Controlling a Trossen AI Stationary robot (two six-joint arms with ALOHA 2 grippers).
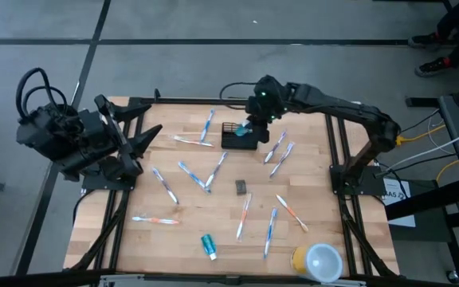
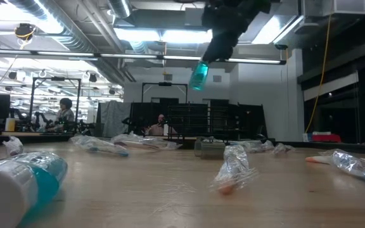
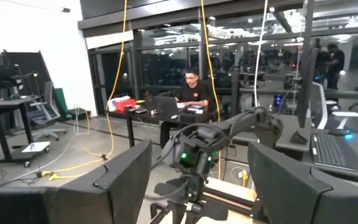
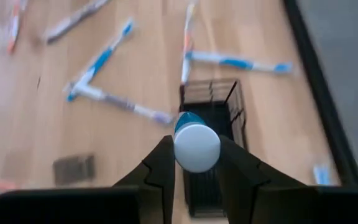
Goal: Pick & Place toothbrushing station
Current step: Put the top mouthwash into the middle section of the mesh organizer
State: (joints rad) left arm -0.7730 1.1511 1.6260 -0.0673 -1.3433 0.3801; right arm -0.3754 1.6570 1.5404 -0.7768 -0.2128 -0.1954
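A round yellow cup with a pale lid sits at one corner of the wooden table. A small dark grey block lies flat near the table's middle. Yellow cables hang in the room beyond. A person in a dark top sits at a desk with a laptop; another person sits far off at a bench.
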